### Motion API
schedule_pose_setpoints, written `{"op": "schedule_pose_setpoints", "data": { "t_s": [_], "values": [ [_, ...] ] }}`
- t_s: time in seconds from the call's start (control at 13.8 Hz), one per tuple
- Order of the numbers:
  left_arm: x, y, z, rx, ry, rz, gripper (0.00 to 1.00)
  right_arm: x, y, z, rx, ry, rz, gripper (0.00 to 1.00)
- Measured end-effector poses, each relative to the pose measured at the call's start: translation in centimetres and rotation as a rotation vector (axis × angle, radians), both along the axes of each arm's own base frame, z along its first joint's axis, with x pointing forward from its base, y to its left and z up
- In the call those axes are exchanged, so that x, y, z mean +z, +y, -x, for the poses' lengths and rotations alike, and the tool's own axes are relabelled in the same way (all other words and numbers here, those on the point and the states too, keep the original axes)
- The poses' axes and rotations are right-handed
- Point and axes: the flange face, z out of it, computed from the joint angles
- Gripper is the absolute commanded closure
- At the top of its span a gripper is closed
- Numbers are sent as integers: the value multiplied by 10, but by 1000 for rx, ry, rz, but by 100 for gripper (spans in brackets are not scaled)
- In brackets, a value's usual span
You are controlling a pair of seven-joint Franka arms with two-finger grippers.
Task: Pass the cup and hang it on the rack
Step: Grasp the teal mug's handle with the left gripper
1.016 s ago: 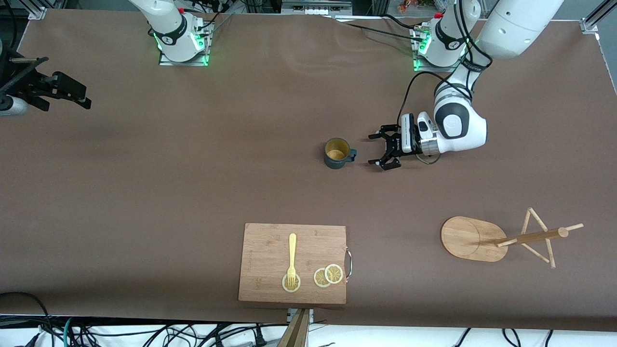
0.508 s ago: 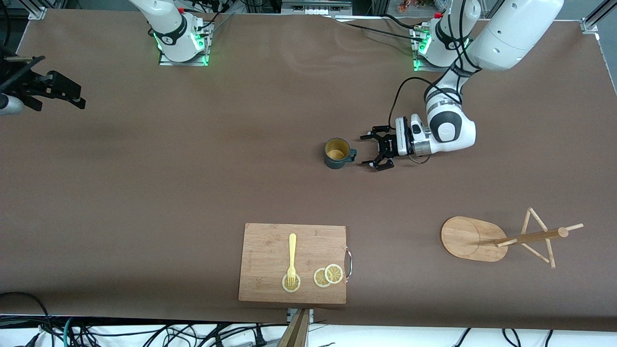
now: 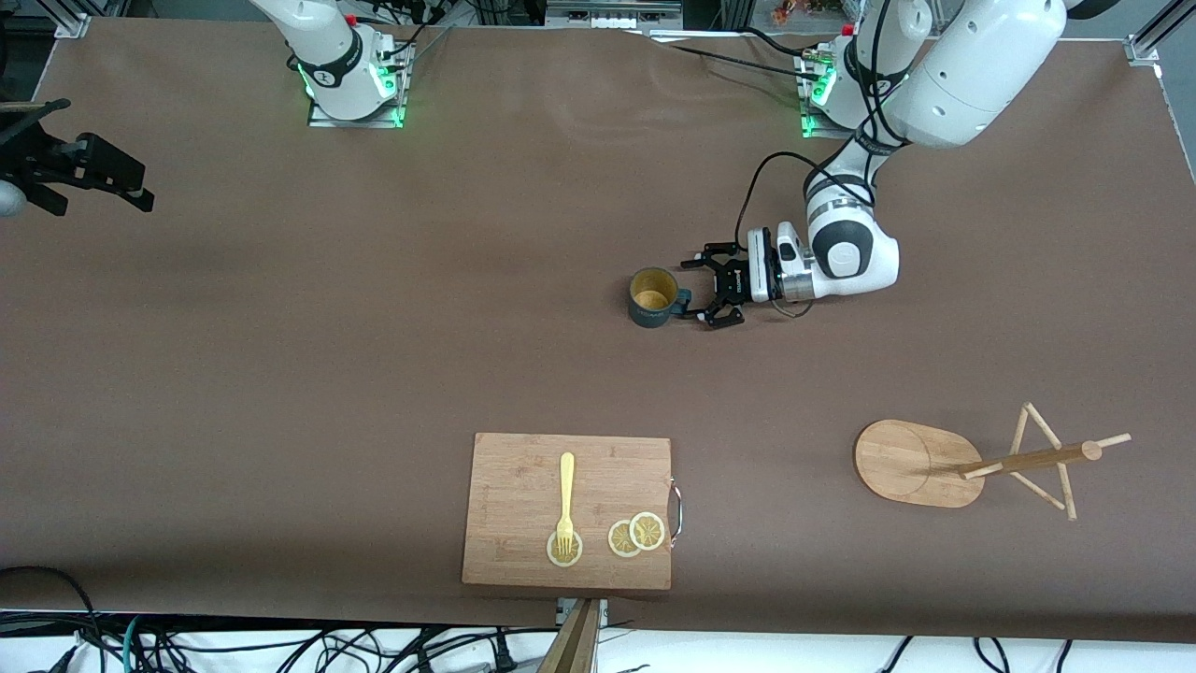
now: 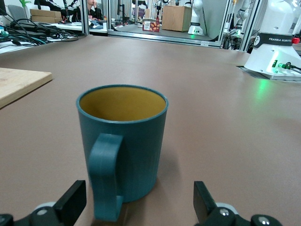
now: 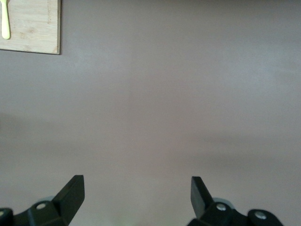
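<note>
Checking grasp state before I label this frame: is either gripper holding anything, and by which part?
Nothing is held. The left gripper is open, level with the upright dark teal ribbed cup, fingers either side of its handle. The right gripper is open, waiting.

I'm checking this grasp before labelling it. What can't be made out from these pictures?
- How near the left gripper's fingertips are to the cup: in the front view too small; in the left wrist view the depth between them is unclear.
- The cup's bottom inside: hidden by its own wall in the left wrist view.
- The right gripper: its wrist is cut off by the front view's edge.
- How the rack stands: unclear from above.
</note>
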Motion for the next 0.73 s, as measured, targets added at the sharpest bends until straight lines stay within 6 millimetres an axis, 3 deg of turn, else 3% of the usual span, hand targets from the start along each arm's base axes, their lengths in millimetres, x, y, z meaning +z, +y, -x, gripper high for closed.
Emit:
{"op": "schedule_pose_setpoints", "data": {
  "t_s": [0.07, 0.15, 0.22, 0.36, 0.73],
  "values": [
    [-1, -4, 1, 0, 4, 3, 16, -4, 3, -3, 6, 8, 0, 0],
    [-2, -7, 3, -4, 6, 4, 59, -11, 7, -6, 13, 19, -1, 0],
    [-2, -9, 3, -6, 7, 5, 85, -18, 11, -10, 20, 32, -1, 0],
    [-3, -9, 3, 21, 16, 12, 100, -28, 15, -14, 27, 53, -1, 0],
    [-6, 0, 1, 102, 50, 28, 100, -18, 15, -10, 30, 67, -1, 0]
  ]
}}
